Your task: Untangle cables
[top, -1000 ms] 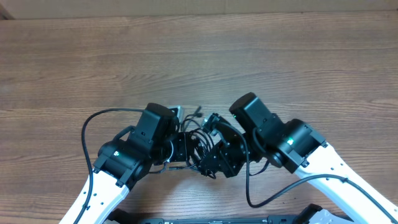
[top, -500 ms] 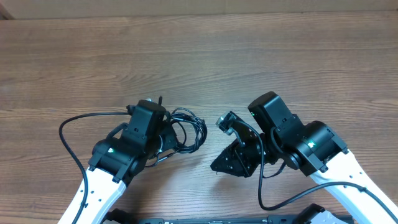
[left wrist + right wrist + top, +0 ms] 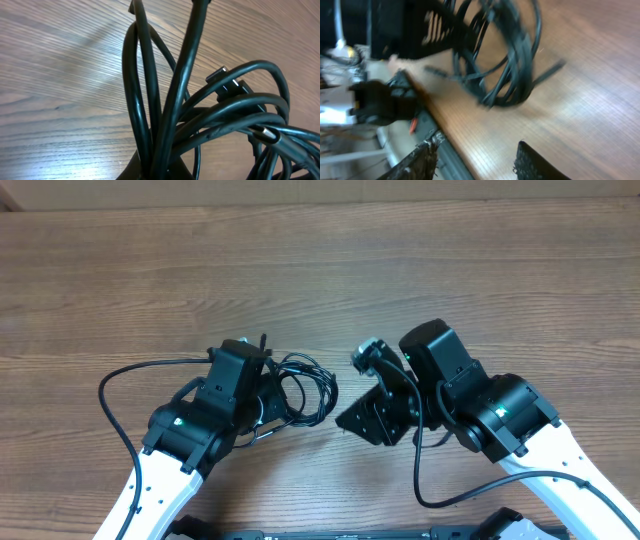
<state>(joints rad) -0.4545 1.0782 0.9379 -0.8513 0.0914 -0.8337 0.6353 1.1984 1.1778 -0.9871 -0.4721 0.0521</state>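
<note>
The cables [image 3: 306, 385] form a small coiled black bundle held above the wooden table, just right of my left gripper [image 3: 272, 402]. In the left wrist view several black strands [image 3: 150, 100] rise out of my left gripper [image 3: 160, 167], which is shut on them. One small plug [image 3: 220, 75] and a silvery tip [image 3: 267, 134] show among the loops. My right gripper [image 3: 362, 432] stands open a short way to the right of the bundle, touching none of it. In the blurred right wrist view the cables [image 3: 505, 55] lie beyond my open right gripper [image 3: 477, 162], whose fingers hold nothing.
Thick black arm wires [image 3: 420, 480] loop out beside the left arm [image 3: 110, 400] and under the right arm. The table's front edge [image 3: 440, 145] runs some way behind the right gripper. Bare wood [image 3: 320, 270] covers the far half of the table.
The right gripper has opened, let go of the cables and drawn back to the right. The left arm has pulled the bundle to the left, so the two grippers now stand apart.
</note>
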